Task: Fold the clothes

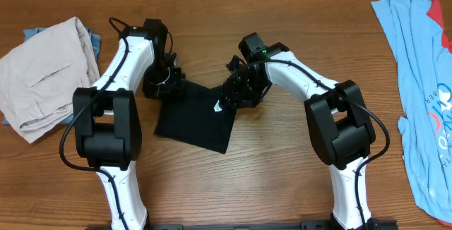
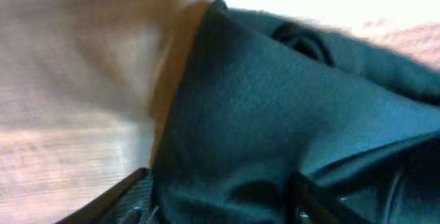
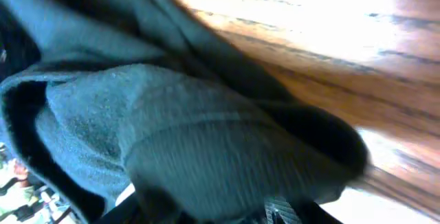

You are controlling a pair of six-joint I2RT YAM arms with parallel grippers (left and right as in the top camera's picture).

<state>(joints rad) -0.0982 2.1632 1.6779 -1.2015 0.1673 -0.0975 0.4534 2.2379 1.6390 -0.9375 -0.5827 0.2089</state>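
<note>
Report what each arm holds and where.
Both seem open at the black shirt: left fingers at its far-left corner, right fingers at its far-right corner.

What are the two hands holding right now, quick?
Left hand: at the shirt, grip cannot be told.
Right hand: buried in shirt cloth, cannot be told.

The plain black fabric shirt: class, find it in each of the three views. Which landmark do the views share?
Overhead: the plain black fabric shirt lies at the picture's centre.
Left wrist: the shirt fills the centre and right.
Right wrist: the shirt fills the left and bottom.
Shared landmark: the brown wooden table.
</note>
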